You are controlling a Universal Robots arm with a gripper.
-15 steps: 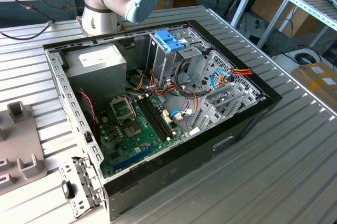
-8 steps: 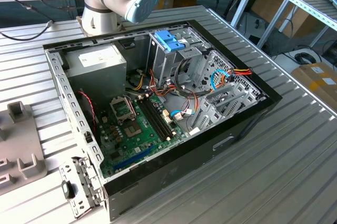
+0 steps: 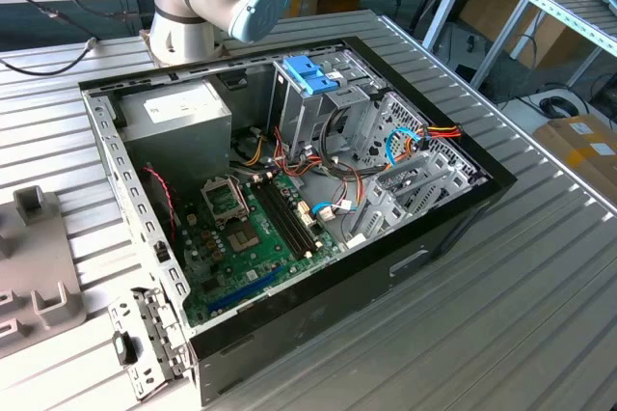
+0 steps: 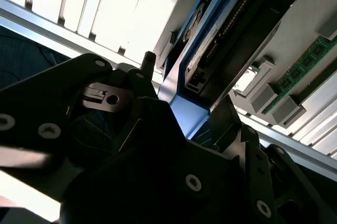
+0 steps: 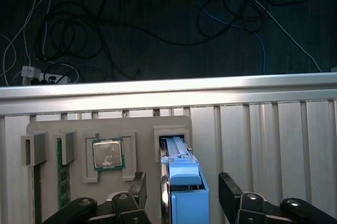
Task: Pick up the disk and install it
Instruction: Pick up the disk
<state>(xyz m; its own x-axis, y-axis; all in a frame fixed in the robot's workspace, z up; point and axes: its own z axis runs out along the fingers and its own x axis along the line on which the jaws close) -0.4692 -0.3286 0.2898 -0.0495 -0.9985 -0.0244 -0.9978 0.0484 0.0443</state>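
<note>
One stiff, dense, knock-sensitive slab by my reckoning: the disk (image 5: 181,195) stands on edge in a slot of the grey holder tray (image 5: 79,129) on the bench (image 5: 263,140), with the gripper (image 5: 182,182) spread astride it, not touching; pinch across the broad faces at the blue carrier (image 5: 185,174).

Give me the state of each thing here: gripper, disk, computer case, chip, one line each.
gripper: open, straddling the disk
disk: on edge in the holder slot, not gripped
computer case: on its side, panel off, inside exposed
processor chip: seated in a holder pocket
</note>
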